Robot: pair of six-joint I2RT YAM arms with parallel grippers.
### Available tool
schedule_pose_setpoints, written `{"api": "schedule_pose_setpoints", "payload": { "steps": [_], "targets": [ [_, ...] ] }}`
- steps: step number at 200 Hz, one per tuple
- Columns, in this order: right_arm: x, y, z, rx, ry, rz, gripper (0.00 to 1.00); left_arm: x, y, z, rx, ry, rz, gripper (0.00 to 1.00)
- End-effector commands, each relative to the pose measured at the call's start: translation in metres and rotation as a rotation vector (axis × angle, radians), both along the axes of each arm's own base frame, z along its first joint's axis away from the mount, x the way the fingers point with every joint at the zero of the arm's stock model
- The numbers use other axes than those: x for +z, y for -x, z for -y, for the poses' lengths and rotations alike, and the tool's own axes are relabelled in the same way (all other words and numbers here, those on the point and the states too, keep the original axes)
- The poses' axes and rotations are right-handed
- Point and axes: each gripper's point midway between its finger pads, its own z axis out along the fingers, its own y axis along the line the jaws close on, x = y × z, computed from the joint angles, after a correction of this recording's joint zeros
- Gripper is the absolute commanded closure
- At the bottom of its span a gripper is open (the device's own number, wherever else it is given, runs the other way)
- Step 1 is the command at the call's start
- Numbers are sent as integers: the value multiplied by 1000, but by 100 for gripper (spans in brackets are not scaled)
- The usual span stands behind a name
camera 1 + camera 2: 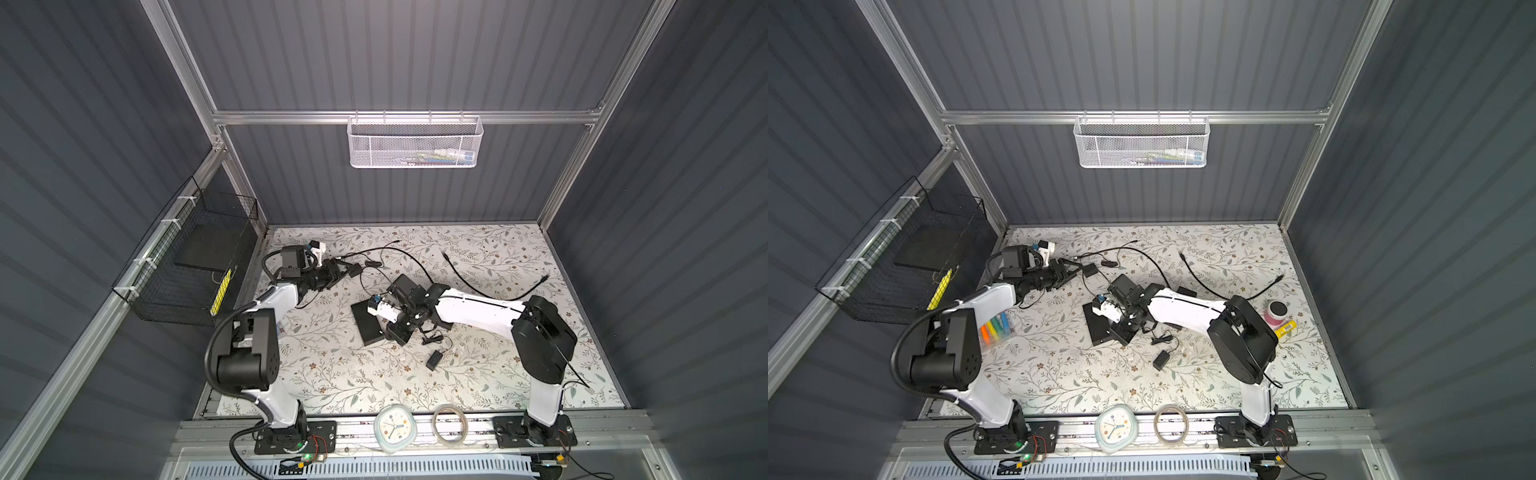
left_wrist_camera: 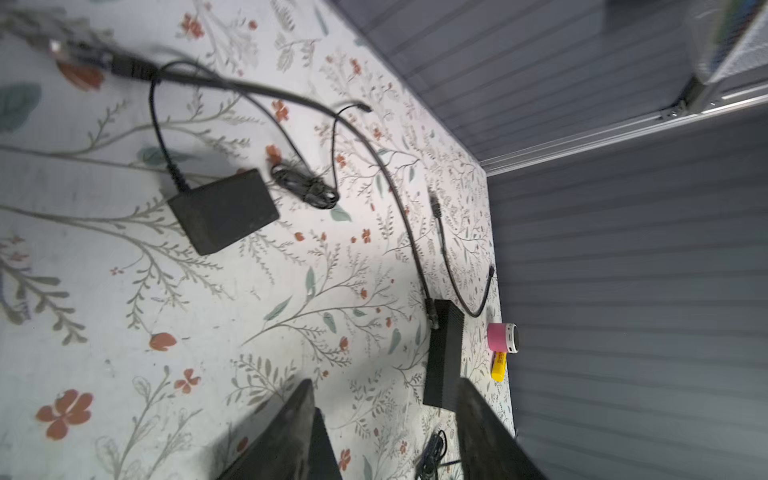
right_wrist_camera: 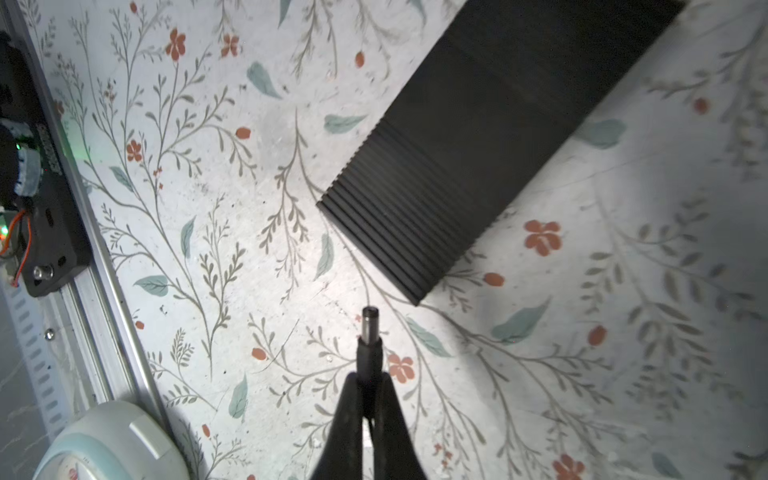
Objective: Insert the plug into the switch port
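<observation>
The right arm (image 1: 473, 309) reaches low to the middle, right claw (image 3: 369, 380) clenched on the plug (image 3: 369, 328), its tip just short of the black box's (image 3: 478, 145) ridged corner ahead, port hidden; the left arm (image 1: 282, 291) stretches back, left claw (image 2: 386, 382) released and empty; far beyond both, a white basket (image 1: 374, 145) holds coloured bits (image 1: 446, 157).

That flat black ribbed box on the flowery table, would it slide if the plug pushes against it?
Probably, a bit: the box lies flat, apparently unheld, on the smooth-looking table. Being low and wide, it is unlikely to tip. Its ribbed shell looks rigid.
</observation>
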Motion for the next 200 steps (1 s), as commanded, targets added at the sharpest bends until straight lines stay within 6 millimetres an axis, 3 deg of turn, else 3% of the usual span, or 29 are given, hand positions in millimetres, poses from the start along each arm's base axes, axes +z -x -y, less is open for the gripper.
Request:
{"api": "schedule_pose_setpoints", "payload": {
  "steps": [1,27,79,145,200],
  "targets": [
    [-27,16,8,11,88,-64,100,-14,-9,6,-19,9,-19,46],
    [-31,28,-2,41,72,-111,100,-34,-12,17,-56,-52,-48,47],
    [-44,22,-16,-10,47,-140,100,-55,-4,40,-123,-75,-74,48],
    [-48,10,-26,-61,37,-133,100,-82,7,42,-141,-84,-119,48],
    [-51,-1,-24,-109,48,-123,100,-87,14,41,-148,-86,-133,48]
  ]
}}
